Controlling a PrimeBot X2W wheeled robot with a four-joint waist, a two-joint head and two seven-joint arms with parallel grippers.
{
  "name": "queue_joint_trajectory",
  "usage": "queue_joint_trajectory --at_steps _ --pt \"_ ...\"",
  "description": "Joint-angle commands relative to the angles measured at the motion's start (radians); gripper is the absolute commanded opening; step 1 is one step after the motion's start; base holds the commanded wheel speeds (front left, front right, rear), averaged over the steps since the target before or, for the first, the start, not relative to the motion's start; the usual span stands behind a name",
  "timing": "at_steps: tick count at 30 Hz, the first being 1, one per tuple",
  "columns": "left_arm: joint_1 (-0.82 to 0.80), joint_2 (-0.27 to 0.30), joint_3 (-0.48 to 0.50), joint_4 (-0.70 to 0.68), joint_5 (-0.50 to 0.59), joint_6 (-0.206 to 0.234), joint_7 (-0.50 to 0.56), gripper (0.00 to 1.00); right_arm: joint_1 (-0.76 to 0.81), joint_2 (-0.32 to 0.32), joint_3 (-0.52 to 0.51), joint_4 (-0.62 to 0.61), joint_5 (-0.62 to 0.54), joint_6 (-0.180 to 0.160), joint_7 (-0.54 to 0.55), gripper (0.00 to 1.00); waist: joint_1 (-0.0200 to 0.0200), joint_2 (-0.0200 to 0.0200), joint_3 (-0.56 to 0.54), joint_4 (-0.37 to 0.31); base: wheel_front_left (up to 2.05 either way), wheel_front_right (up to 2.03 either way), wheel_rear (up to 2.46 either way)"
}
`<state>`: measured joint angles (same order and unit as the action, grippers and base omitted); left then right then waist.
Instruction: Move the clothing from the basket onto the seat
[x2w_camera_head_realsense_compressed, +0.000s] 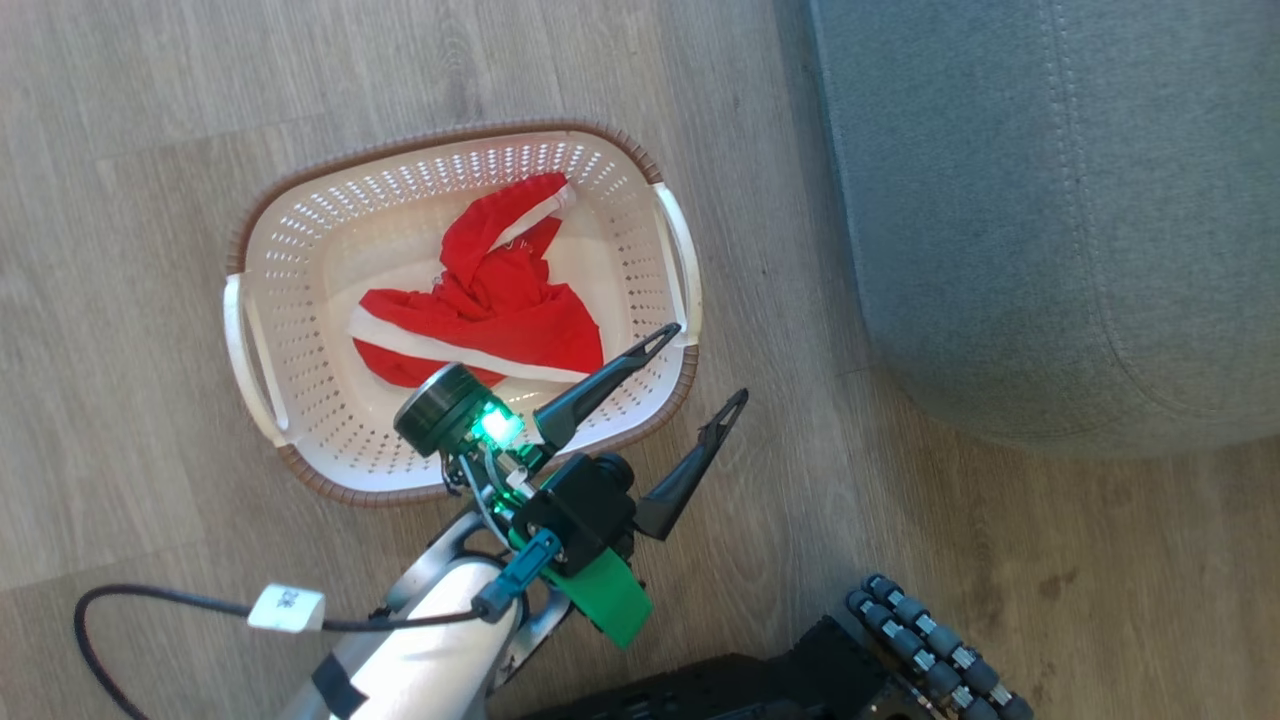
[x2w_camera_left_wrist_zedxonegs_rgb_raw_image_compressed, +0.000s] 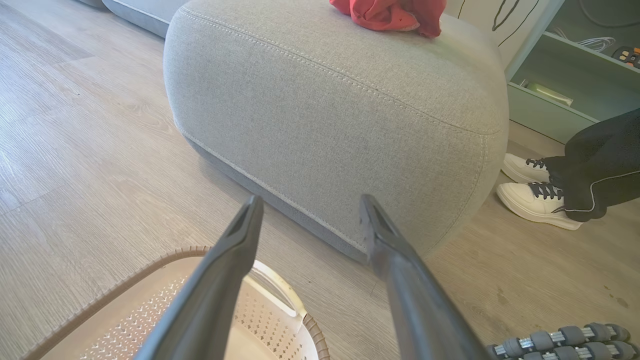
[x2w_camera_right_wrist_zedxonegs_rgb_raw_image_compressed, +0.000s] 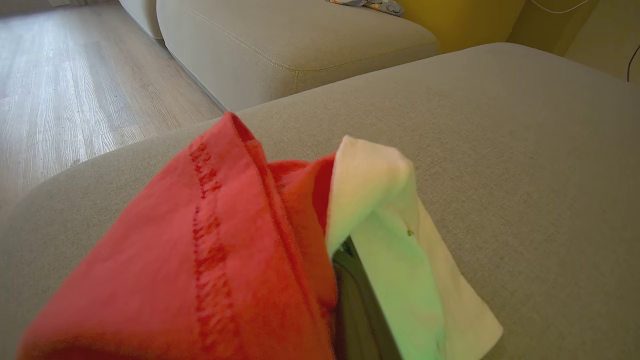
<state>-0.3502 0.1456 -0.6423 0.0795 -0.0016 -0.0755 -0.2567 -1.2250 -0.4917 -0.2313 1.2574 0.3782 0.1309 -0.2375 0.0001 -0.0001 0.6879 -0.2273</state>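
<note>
Pale wood-look plank floor (x2w_camera_head_realsense_compressed: 150, 120) runs under everything. Above it the left gripper (x2w_camera_head_realsense_compressed: 707, 360) has its two long dark fingers (x2w_camera_head_realsense_compressed: 600, 380) spread wide with nothing between them. One fingertip hangs over the right-hand white handle of the cream perforated plastic basket (x2w_camera_head_realsense_compressed: 300, 230), the other over bare floor between basket and seat. To the left of those fingers, inside the round-cornered basket with its brown braided rim, lies a crumpled soft red garment with a white band (x2w_camera_head_realsense_compressed: 490, 300), apart from both tips. Ahead of the fingertips in the left wrist view swells the large grey woven-fabric seat (x2w_camera_left_wrist_zedxonegs_rgb_raw_image_compressed: 325, 110), rounded at its corner, with a pale stitched seam running round it. On its top sits a second red garment with a white panel (x2w_camera_right_wrist_zedxonegs_rgb_raw_image_compressed: 200, 250), bunched and draped over the right gripper (x2w_camera_right_wrist_zedxonegs_rgb_raw_image_compressed: 350, 300). One dark finger edge peeks out beneath the cloth; those fingers pinch it. Right of the left fingers, a person's white laced shoes (x2w_camera_left_wrist_zedxonegs_rgb_raw_image_compressed: 535, 200) stand on the floor beside the seat.
</note>
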Motion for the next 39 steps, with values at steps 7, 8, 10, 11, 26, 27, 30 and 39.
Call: queue_joint_trajectory --at_steps 7,8,10,11,26,27,30,39 --pt "-0.003 0.001 0.014 -0.031 -0.005 0.013 -0.005 1.00 0.003 -0.015 0.008 0.022 -0.056 0.000 0.011 0.00 -0.0001 0.0001 -0.003 0.006 0.00 0.00 0.00" --pt "-0.002 0.000 0.013 -0.029 -0.006 0.013 -0.005 1.00 0.004 -0.016 0.006 0.024 -0.063 0.000 0.010 0.04 -0.0001 0.0001 -0.006 0.006 0.00 0.00 0.00" --pt "-0.002 -0.002 0.011 -0.026 -0.008 0.013 -0.005 1.00 0.004 -0.020 -0.002 0.027 -0.074 0.000 0.007 0.95 -0.0001 0.0001 -0.015 0.005 0.00 0.00 0.00" --pt "-0.002 -0.003 0.010 -0.024 -0.009 0.013 -0.005 1.00 0.004 -0.021 -0.007 0.028 -0.079 0.000 0.005 1.00 -0.0001 0.0001 -0.022 0.005 0.00 0.00 0.00" --pt "0.055 -0.072 0.016 0.012 -0.073 0.008 -0.005 1.00 0.121 0.035 0.086 0.018 -0.114 0.000 0.013 1.00 -0.0001 0.0001 -0.269 0.007 0.00 0.00 0.00" --pt "0.062 -0.076 0.019 0.016 -0.076 0.008 -0.005 1.00 0.136 0.040 0.108 0.009 -0.113 0.000 0.012 1.00 -0.0001 0.0001 -0.293 0.007 0.00 0.00 0.00" --pt "0.089 -0.084 0.033 0.024 -0.084 0.014 -0.005 1.00 0.181 0.056 0.185 -0.025 -0.103 0.000 0.013 1.00 -0.0001 0.0001 -0.361 0.001 0.00 0.00 0.00" --pt "0.185 -0.094 0.128 0.015 -0.108 0.068 -0.005 1.00 0.355 0.069 0.417 -0.314 0.153 0.000 0.003 1.00 -0.0001 0.0001 -0.526 0.006 0.00 0.00 0.00"
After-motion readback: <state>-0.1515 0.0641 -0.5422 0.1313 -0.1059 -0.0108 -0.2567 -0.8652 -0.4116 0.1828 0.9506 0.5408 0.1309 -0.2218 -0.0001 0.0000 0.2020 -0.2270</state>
